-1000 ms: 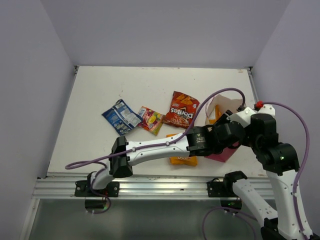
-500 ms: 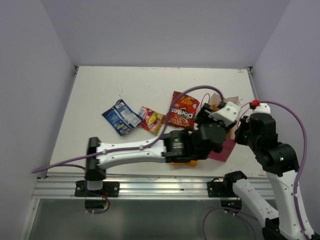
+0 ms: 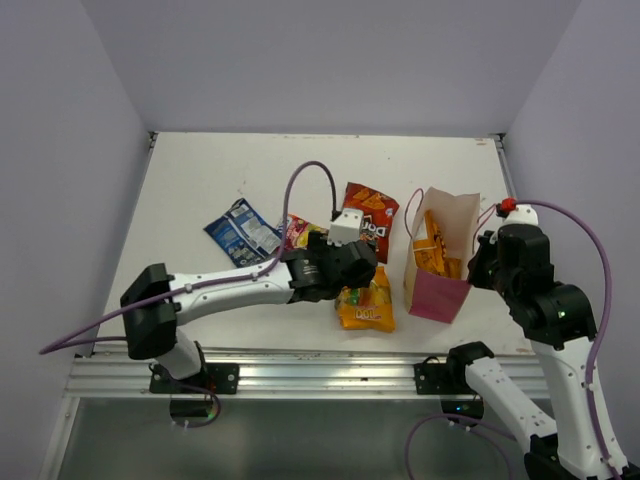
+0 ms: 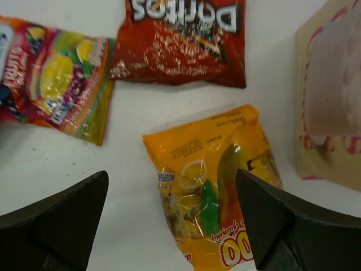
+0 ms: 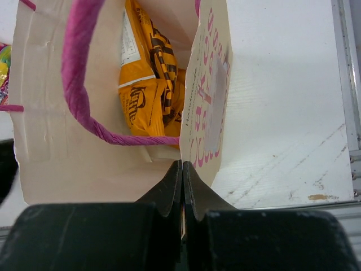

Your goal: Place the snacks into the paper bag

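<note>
Left wrist view looks straight down past the left end effector (image 4: 171, 186), whose fingers stand spread wide and hold nothing. The orange-yellow gummy packet (image 4: 214, 192) lies flat on the desk (image 3: 250, 170) between and below them.

This packet is the nearest snack to the arm bases. It looks light, fairly flat, crinkly and slick, with soft, chewy contents. A gentle pinch across its narrow width or on a crimped end seam would probably suit it better than a hard squeeze on the belly.

Just right of it stands the paper bag (image 5: 51, 152), upright with its mouth open. The right end effector (image 5: 181, 169) is pressed together on the near rim, apparently pinching the thin paper. The bag seems flimsy and easy to tip, so that hold likely steadies it. A cord handle (image 5: 76, 68) arches across the mouth and might snag an incoming packet.

Inside the bag, the large orange Honey bag (image 5: 144, 84) stands on end.

Farther out on the desk lie the pink-yellow candy packet (image 4: 56, 84), the dark red Doritos (image 4: 180, 45) and the blue-white packet (image 3: 240, 232).

That makes five snacks, one bagged and four loose, and one bag.
</note>
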Controlling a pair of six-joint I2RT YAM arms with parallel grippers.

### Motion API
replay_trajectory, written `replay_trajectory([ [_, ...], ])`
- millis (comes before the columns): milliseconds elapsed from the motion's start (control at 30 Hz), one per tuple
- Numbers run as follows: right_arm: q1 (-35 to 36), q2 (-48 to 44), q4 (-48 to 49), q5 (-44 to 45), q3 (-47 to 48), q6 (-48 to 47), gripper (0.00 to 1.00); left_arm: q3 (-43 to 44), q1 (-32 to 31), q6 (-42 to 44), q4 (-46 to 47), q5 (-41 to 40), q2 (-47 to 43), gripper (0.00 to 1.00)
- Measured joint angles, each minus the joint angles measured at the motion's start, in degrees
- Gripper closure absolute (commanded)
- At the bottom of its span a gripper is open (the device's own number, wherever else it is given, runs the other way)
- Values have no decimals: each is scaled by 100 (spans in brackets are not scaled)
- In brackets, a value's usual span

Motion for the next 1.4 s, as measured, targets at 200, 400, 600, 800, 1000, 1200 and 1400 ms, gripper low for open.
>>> replay_trajectory([
  [200,2,0,-2,-2,0,0,100,-92,122,-310,-188,1093,743,0],
  [400,0,0,-2,-4,0,-2,100,-107,192,-382,-103,1631,811,0],
  [600,0,0,-2,-17,0,-4,100,-256,227,-466,31,2048,953,0],
  [800,2,0,-2,-24,0,-17,100,-387,308,-619,190,2472,1255,42],
  [1000,2,0,0,-26,0,-20,100,-232,299,-723,435,2708,1174,100],
  [1200,0,0,-2,-26,2,-20,100,142,264,-782,-321,2179,1126,100],
  [1400,0,0,-2,-28,2,-22,100,1486,302,-647,-1884,844,905,100],
])
